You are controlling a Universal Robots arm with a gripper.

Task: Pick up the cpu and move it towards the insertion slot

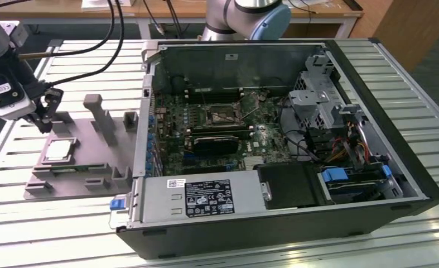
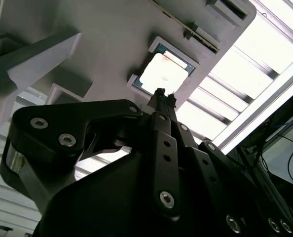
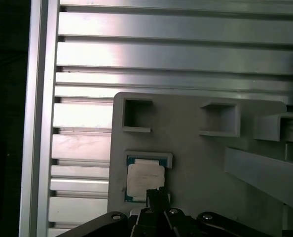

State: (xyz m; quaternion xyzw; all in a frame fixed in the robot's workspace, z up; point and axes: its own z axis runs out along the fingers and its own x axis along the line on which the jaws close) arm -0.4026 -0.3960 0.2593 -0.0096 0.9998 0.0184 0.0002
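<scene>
The cpu (image 1: 59, 151) is a small silvery square lying flat in a recess of the grey fixture plate (image 1: 92, 167), at the exterior view's left. My gripper (image 1: 45, 121) hangs just above the plate, close beside the cpu's far edge and holding nothing. In both wrist views its dark fingertips (image 2: 161, 95) meet in a narrow point that overlaps the cpu's (image 2: 164, 71) near edge. In the first wrist view the cpu (image 3: 143, 178) lies just beyond the gripper (image 3: 156, 193). The insertion slot (image 1: 221, 114), a square socket with a metal frame, sits on the green motherboard inside the open computer case.
Upright grey blocks (image 1: 100, 117) and small pockets (image 3: 136, 114) rise from the fixture plate around the cpu. The open computer case (image 1: 279, 139) lies to the exterior view's right, its metal wall (image 1: 141, 128) between plate and motherboard. Black cables (image 1: 92, 44) trail from the arm.
</scene>
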